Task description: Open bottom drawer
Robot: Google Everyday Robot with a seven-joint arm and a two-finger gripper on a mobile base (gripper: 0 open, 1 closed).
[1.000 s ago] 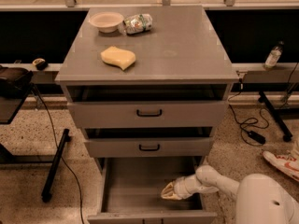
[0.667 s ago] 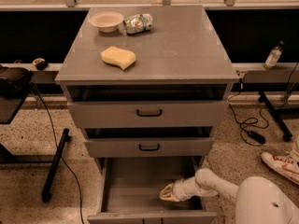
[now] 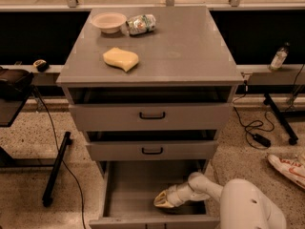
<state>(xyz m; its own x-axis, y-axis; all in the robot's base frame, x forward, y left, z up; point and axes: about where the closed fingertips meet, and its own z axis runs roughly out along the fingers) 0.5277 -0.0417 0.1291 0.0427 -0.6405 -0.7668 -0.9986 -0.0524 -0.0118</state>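
Grey three-drawer cabinet (image 3: 190,51), seen from the front and above.

Bottom drawer (image 3: 136,187): stands pulled well out toward the camera. Plain grey floor and both side walls are exposed; its front panel runs along the lower edge of the view.

Gripper (image 3: 164,201): down inside the bottom drawer, right of centre, close to the inner face of the front panel. Pale tip points left, low over the drawer floor. It is closed. Nothing is visibly held. Contact with the floor or the panel cannot be made out.

White arm (image 3: 250,205) enters from the lower right, passing over the drawer's right front corner.

Middle drawer (image 3: 181,150) and top drawer (image 3: 190,116): each slightly ajar, with a dark gap above the front and a black loop handle at centre.

Cabinet top: pale bowl (image 3: 109,22) at the back left, crumpled packet (image 3: 141,24) just beside it on the right, yellow sponge (image 3: 121,59) nearer the front, apart from both.

Right side: bottle (image 3: 278,57) on a low ledge, black cable (image 3: 252,128) on the speckled floor, a shoe (image 3: 288,166) at the edge.
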